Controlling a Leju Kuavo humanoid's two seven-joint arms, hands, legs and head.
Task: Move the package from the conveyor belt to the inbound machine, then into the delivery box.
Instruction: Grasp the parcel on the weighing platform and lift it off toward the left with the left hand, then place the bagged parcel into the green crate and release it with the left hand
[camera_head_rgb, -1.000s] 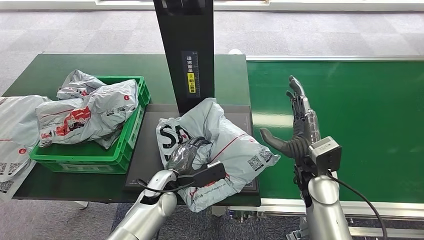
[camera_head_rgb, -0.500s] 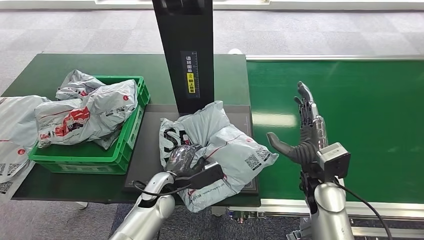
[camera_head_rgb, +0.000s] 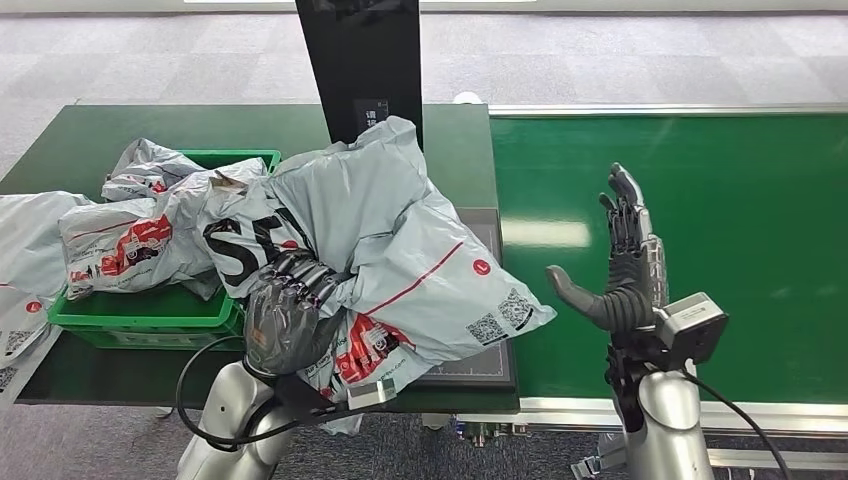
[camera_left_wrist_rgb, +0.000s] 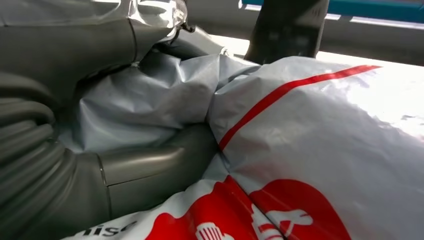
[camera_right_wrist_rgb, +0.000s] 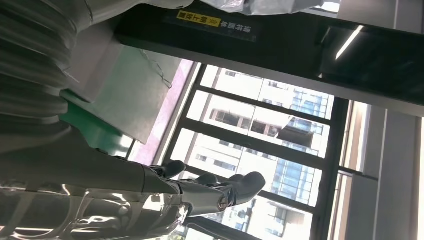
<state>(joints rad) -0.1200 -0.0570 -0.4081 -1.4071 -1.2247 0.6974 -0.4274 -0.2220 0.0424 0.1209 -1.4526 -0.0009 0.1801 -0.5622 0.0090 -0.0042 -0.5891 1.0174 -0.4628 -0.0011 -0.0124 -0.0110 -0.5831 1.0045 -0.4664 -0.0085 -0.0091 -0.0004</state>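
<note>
A large grey mailer package (camera_head_rgb: 400, 250) with red and black print hangs lifted above the dark scanner plate (camera_head_rgb: 480, 365) of the inbound machine. My left hand (camera_head_rgb: 285, 315) grips its crumpled near edge; the left wrist view shows the thumb (camera_left_wrist_rgb: 150, 167) pressed into the package (camera_left_wrist_rgb: 320, 150). My right hand (camera_head_rgb: 620, 265) stands upright and open over the green conveyor belt (camera_head_rgb: 740, 230), holding nothing, fingers (camera_right_wrist_rgb: 215, 192) stretched out. The green delivery box (camera_head_rgb: 150, 320) sits at the left, with several grey mailers (camera_head_rgb: 130, 225) in it.
The black scanner post (camera_head_rgb: 365, 60) rises behind the lifted package. Another grey mailer (camera_head_rgb: 25, 260) lies on the dark green table (camera_head_rgb: 60, 150) left of the box. Grey carpet lies beyond the table.
My left hand has raised the package off the scanner plate, up and leftward toward the green box. The right hand has drifted slightly right and stays open.
</note>
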